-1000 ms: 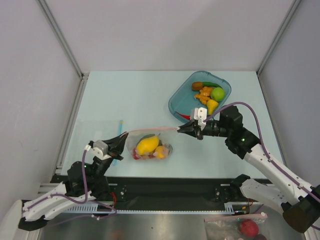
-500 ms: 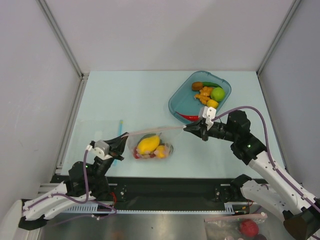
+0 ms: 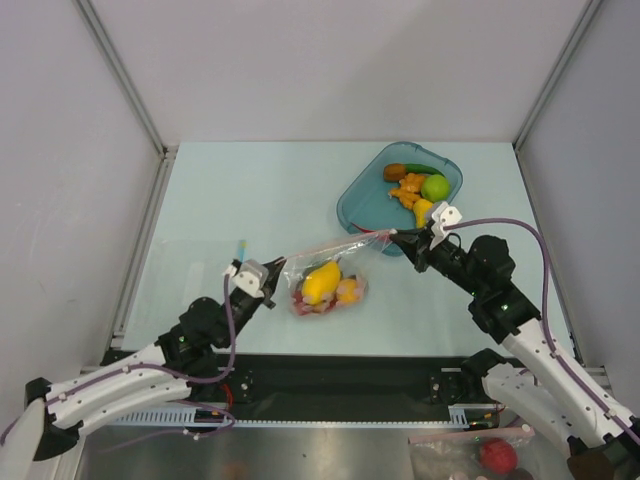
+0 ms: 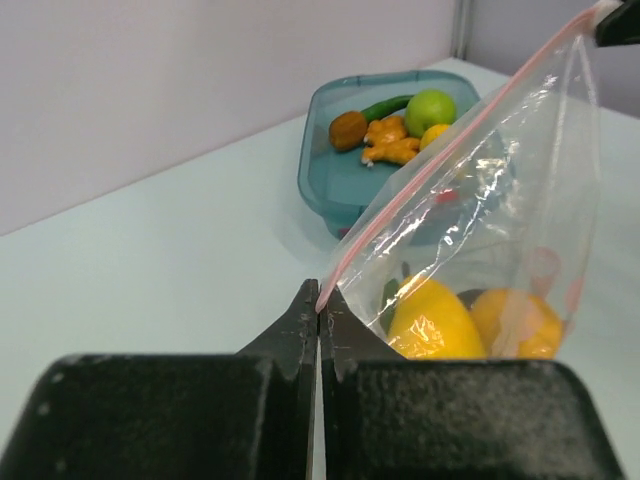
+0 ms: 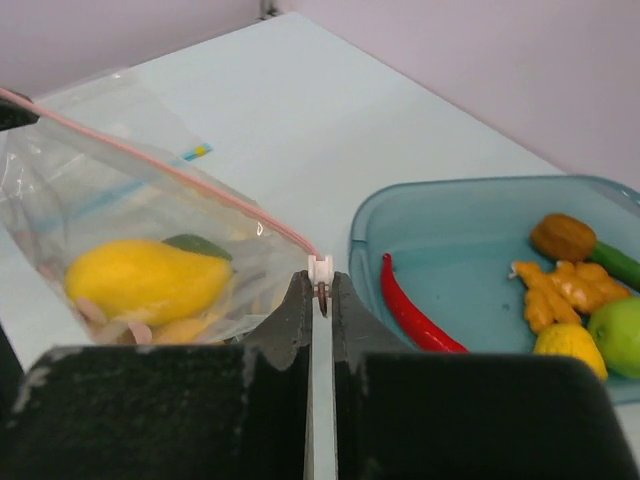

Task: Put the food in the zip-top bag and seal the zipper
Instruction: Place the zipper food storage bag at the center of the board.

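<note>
Just behind the right gripper (image 3: 393, 237): teal tray (image 3: 346, 208) holding lime (image 3: 435, 186), ginger (image 3: 408, 188) and red chili (image 5: 415, 310). Near the left gripper (image 3: 278, 267), flat on the table (image 3: 260, 190): light-blue bag zipper. Both arms raised, reaching inward toward each other. Clamped tight, each on one end of the pink zipper (image 3: 340, 243), drawn straight between them. Hanging below, mid-table: zip-top bag (image 3: 350, 262) with lemon (image 3: 321, 283) and other pieces inside.

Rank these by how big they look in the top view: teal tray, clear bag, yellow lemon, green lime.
1. teal tray
2. clear bag
3. yellow lemon
4. green lime
The lemon looks only somewhat larger than the lime.
</note>
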`<state>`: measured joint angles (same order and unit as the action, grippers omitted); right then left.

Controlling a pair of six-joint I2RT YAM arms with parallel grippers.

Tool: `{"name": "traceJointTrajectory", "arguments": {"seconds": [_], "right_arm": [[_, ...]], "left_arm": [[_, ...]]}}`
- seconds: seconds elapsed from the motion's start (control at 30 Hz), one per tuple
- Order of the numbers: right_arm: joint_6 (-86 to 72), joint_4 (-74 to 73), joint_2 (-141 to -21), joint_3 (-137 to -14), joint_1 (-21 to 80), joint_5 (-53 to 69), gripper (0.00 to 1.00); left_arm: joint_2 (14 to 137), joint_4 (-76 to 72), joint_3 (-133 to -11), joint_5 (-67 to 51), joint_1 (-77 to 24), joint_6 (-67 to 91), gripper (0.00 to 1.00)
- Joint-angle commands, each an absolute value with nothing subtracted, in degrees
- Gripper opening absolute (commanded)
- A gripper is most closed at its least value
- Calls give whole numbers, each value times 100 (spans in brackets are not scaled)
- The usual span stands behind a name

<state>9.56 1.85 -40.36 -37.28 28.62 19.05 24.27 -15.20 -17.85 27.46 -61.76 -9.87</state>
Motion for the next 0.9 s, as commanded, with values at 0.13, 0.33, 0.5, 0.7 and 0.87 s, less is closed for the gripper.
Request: {"name": "traceJointTrajectory", "arguments": {"seconds": [0.13, 0.33, 0.5, 0.7, 0.87], "right_arm": [[-287, 413, -4464, -4209, 2716, -513, 47], [-2417, -1045, -4931, -5387, 2646, -2180, 100], [-2513, -660, -4264, -4914, 2646, -2636, 100], [-2900, -422, -3771, -4483, 2646, -3400, 100], [-3006, -299, -3665, -4324, 2645, -3665, 100]], "left_arm": [[3708, -2118, -2417, 2530, -5186, 121, 21], [3297, -1611, -2566, 3856, -5194, 1009, 92], [2367, -642, -2672, 5106, -5194, 2161, 100], [1460, -615, -2181, 5107, -5194, 2294, 100], [1142, -1090, -1810, 4712, -5186, 2101, 100]]}}
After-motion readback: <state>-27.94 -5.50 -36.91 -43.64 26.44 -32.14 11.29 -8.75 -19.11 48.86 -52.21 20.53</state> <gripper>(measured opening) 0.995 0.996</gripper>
